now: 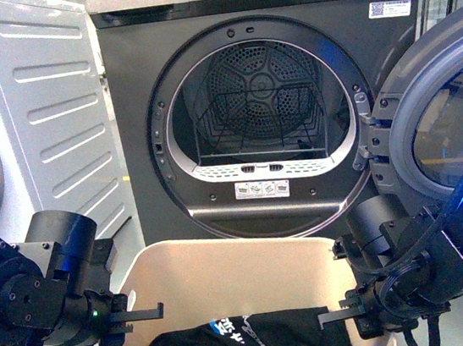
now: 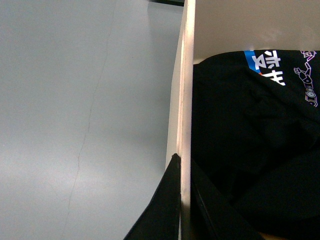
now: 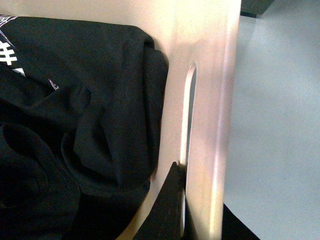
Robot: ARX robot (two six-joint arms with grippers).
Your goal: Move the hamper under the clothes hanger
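Hamper: the beige hamper [image 1: 229, 280] stands right in front of the robot, low in the front view, between the two arms and just below the open mouth of the dryer.
Hamper contents: a black garment [image 1: 254, 341] with blue and white print lies crumpled on the bottom; it fills most of the floor of the tub and presses up against both side walls.
Hamper wall, left side: in the left wrist view the rim [image 2: 186, 100] runs as a thin pale edge, with the garment [image 2: 240, 150] on one side and the bare floor on the other.
Hamper wall, right side: in the right wrist view the wall [image 3: 210, 75] shows a narrow handle slot [image 3: 190, 115] near the rim, and the garment [image 3: 75, 125] bulges against it.
Left claw: the left claw [image 1: 127, 319] straddles the left wall, one finger inside and one outside, clamped on the rim [image 2: 183, 167].
Right claw: the right claw [image 1: 361, 314] grips the right wall in the same way, the inner finger tip lying at the end of the slot [image 3: 200, 195].
Dryer: a dark grey dryer [image 1: 139, 151] stands behind the hamper, its drum empty and its round door [image 1: 445, 111] swung wide to the right.
Neighbour: a white machine [image 1: 45, 121] stands to the left of the dryer.
Floor: plain pale grey floor [image 2: 75, 125] lies around the hamper.
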